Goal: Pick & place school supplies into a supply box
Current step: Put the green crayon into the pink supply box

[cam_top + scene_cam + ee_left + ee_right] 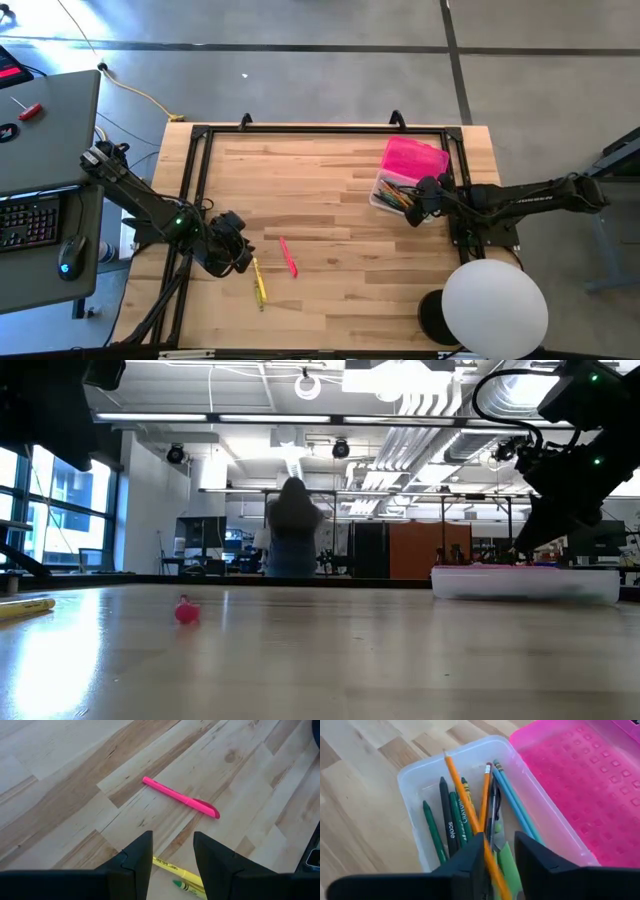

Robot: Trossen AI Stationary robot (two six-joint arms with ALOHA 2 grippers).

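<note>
Orange pencil (470, 815) between right claw (497, 865) over supply box (420, 775).

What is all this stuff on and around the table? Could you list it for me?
supply box: one, clear, far right part of the table, holding pencils and pens
lid: one, bright pink, open beside the box
orange pencil: one, between the right pincer's fingers, slanting over the box
pink pen: one, lying on the wood, left of centre
yellow pen and green crayon: one of each, near the left pincer
table: one, pale wood with a black frame
desk: one, grey, left of the table, with keyboard and mouse
person: one, far off in the room behind
left pincer: open, above the yellow pen and green crayon
right pincer: over the box, around the orange pencil
</note>
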